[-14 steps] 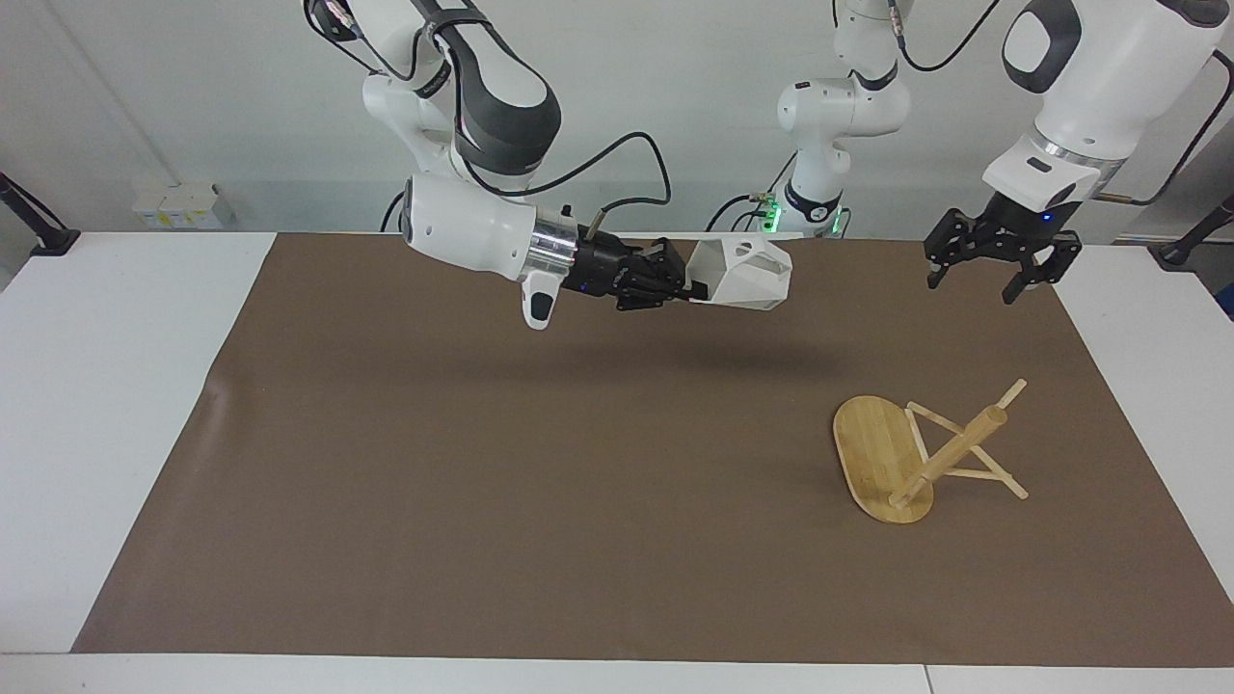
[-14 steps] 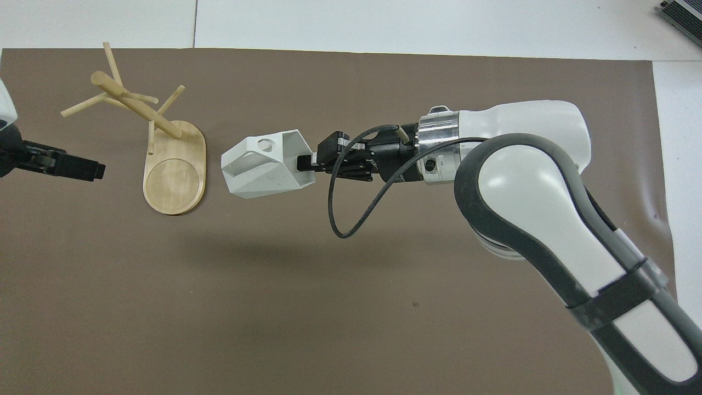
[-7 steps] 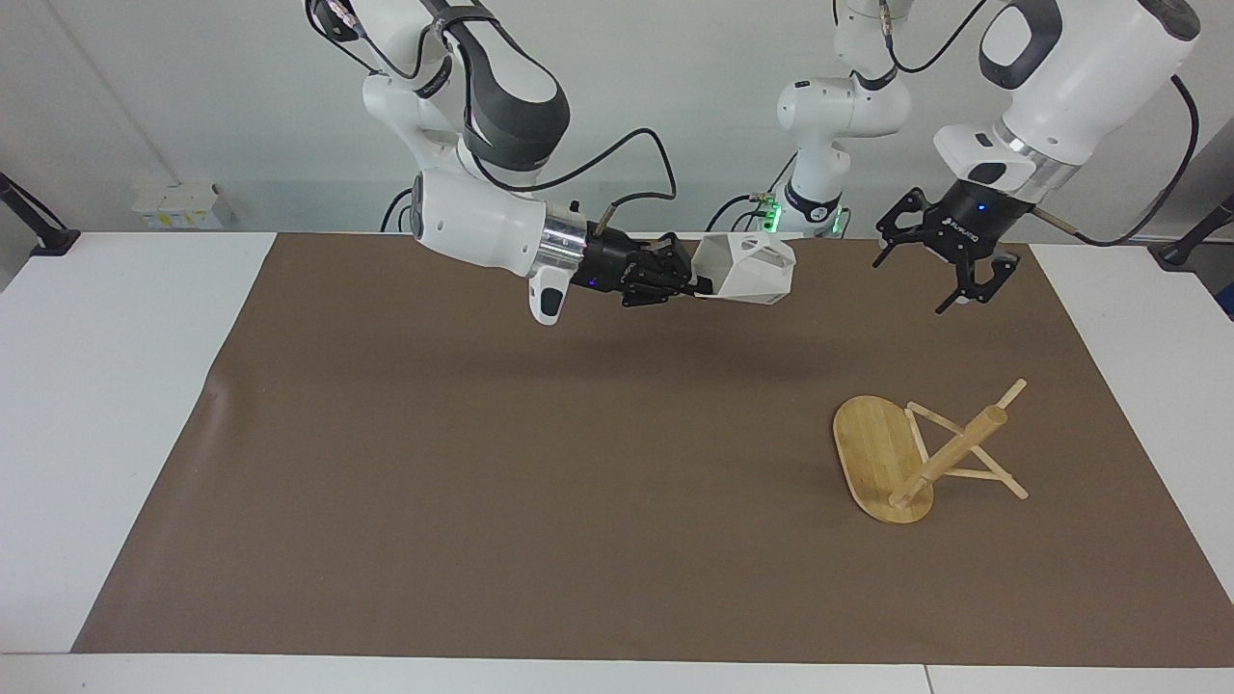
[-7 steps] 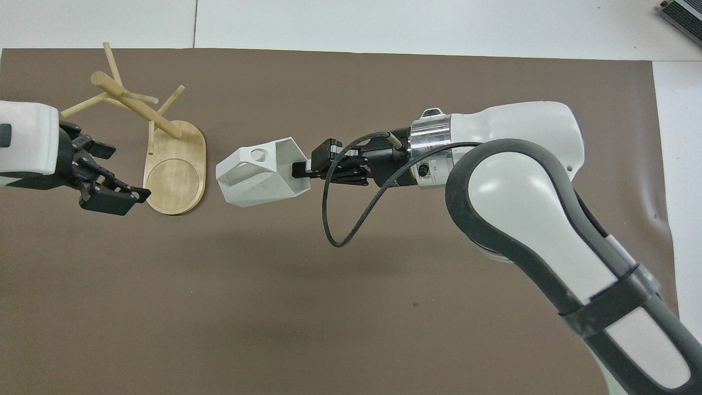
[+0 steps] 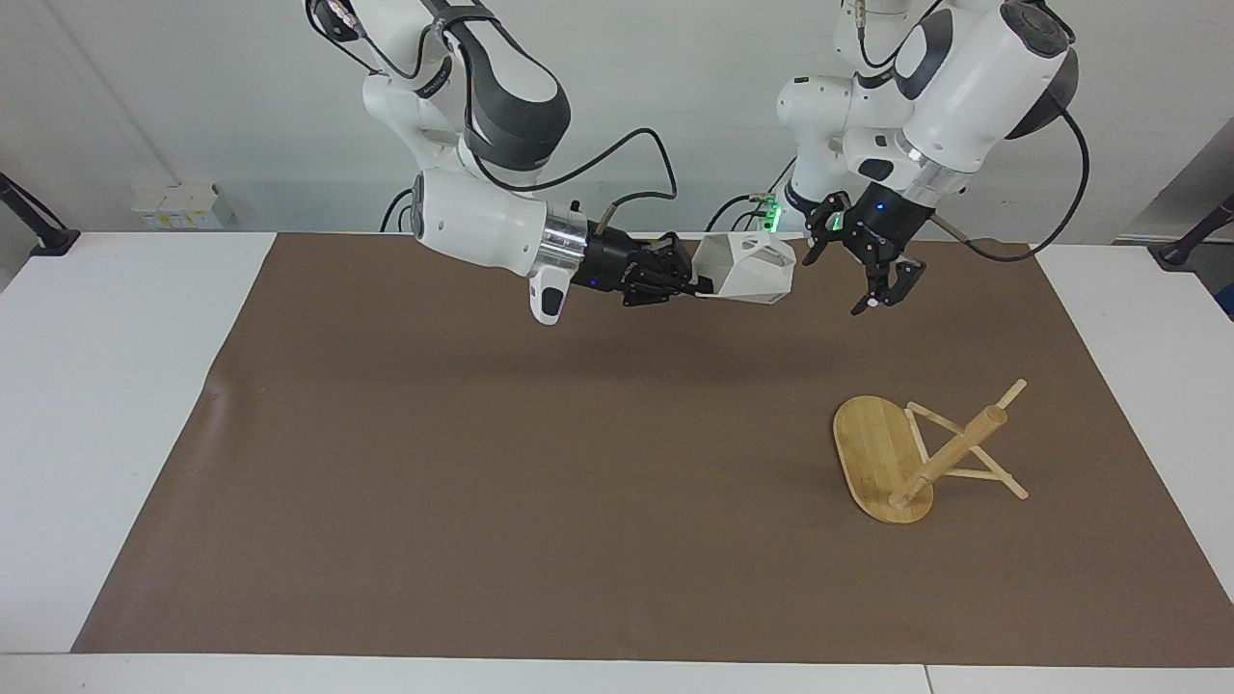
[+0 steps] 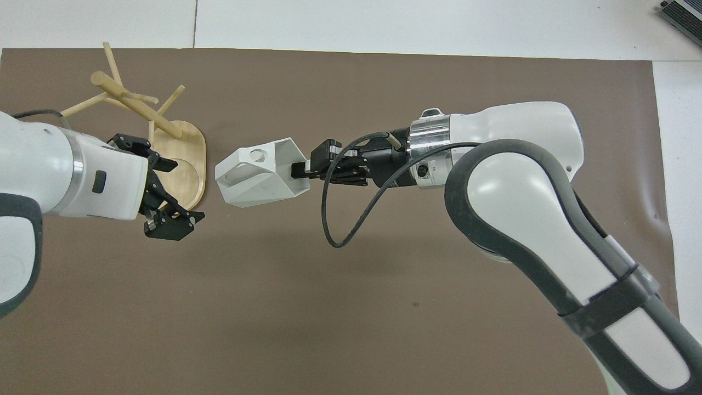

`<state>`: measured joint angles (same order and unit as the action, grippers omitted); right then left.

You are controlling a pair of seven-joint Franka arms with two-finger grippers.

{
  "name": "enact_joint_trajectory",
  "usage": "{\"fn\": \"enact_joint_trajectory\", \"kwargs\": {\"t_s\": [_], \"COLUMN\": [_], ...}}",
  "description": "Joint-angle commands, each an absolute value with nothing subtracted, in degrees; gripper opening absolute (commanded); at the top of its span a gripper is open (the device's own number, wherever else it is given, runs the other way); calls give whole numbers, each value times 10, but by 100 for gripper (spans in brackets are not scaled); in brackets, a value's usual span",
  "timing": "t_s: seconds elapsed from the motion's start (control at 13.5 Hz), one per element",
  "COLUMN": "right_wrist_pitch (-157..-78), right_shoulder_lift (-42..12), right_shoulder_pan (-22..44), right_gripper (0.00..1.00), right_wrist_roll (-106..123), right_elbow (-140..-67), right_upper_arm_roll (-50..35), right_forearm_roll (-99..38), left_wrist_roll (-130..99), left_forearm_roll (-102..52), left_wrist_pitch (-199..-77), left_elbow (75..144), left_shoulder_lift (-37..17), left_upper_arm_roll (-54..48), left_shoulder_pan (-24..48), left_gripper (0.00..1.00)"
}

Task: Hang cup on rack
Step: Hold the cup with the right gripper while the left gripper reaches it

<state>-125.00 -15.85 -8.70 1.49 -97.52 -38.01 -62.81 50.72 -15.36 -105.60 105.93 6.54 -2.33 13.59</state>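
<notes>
A white bench [image 5: 125,386] carries a brown mat [image 5: 540,482] that covers most of its top.

The right arm [image 5: 482,207] comes in from its own end and stretches level above the mat, toward the edge of the bench nearest the robots. The left arm [image 5: 964,87] bends down from its own end over that same edge.

The rack [image 5: 916,453] stands upright on the mat, toward the left arm's end of the bench and well away from the robots' edge. Its oval base [image 6: 178,164] lies flat on the mat, while the post [image 5: 950,453] and the thin pegs [image 5: 974,477] rise above it.

The cup [image 5: 747,272] is up in the air, turned on its side over the mat near the robots' edge, and its handle with the round hole [image 6: 256,155] faces upward.

The right claw [image 5: 696,281] is clenched on the cup's rim. The left claw [image 5: 858,275] hangs released, fingers spread, just beside the cup and apart from it. In the overhead view it covers part of the rack's base without touching it.
</notes>
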Motion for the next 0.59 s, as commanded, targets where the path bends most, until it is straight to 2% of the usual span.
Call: {"fn": "enact_joint_trajectory", "kwargs": {"t_s": [0.0, 0.52], "right_wrist_pitch": [-1265, -1281], "right_shoulder_lift": [-163, -163], "right_shoulder_pan": [-90, -89], "right_gripper": [0, 0], "right_wrist_roll": [1, 2], "right_elbow": [-970, -971], "right_upper_arm_roll": [-391, -398], "right_forearm_roll": [-616, -609], "left_wrist_roll": [528, 525], "left_forearm_roll": [-205, -237], "left_wrist_pitch": [-1051, -1059], "left_elbow": [1078, 1075], "left_shoulder_lift": [88, 88], "left_upper_arm_roll": [-18, -24], "left_shoulder_pan": [151, 186], "left_gripper": [100, 100]}}
